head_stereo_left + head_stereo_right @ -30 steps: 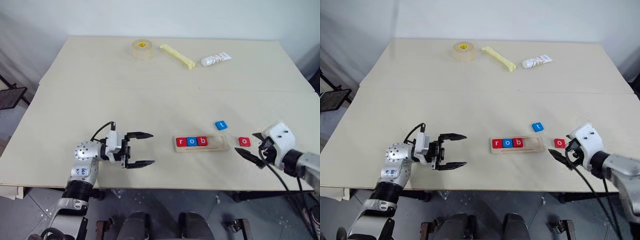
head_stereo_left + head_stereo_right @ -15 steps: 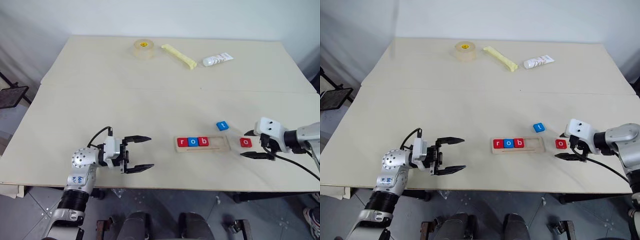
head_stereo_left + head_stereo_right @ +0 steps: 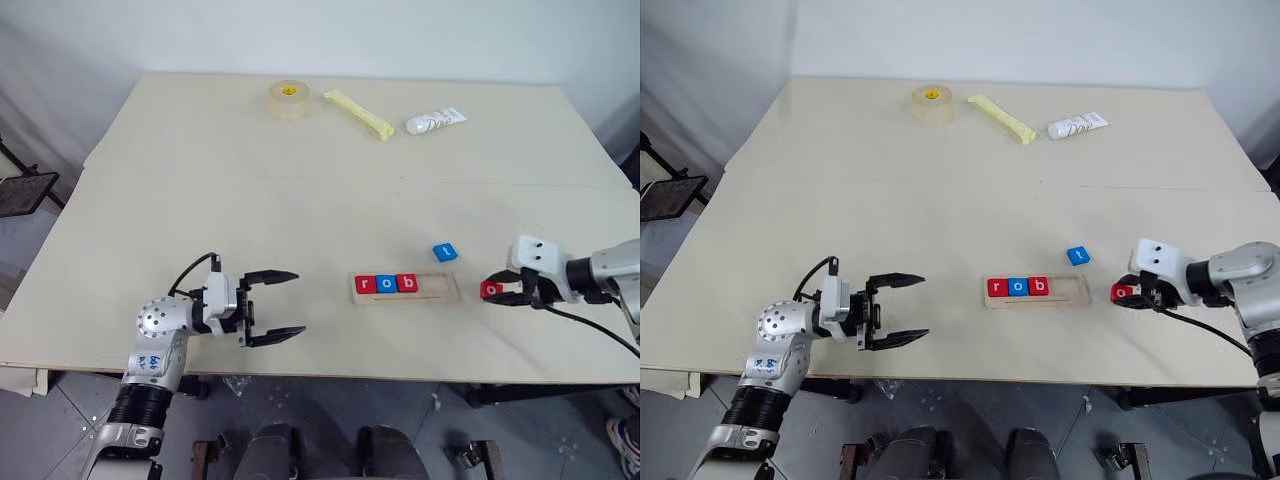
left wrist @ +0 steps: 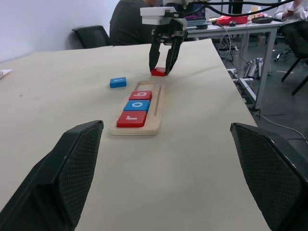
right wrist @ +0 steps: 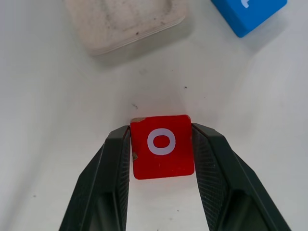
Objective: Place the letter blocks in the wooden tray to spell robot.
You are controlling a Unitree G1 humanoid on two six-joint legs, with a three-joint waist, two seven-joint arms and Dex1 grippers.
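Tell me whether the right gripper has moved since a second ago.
Yes. The right gripper shifted a little and closed in around the red o block, which sits where it was, beside the tray.

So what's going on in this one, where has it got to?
The robot is spelling a word with letter blocks. The wooden tray already holds r, o and b. The right end effector has its fingers against both sides of the red o block, which sits on the table just right of the tray. The blue t block lies loose behind the tray. The left end effector hovers open off to the left, holding nothing.
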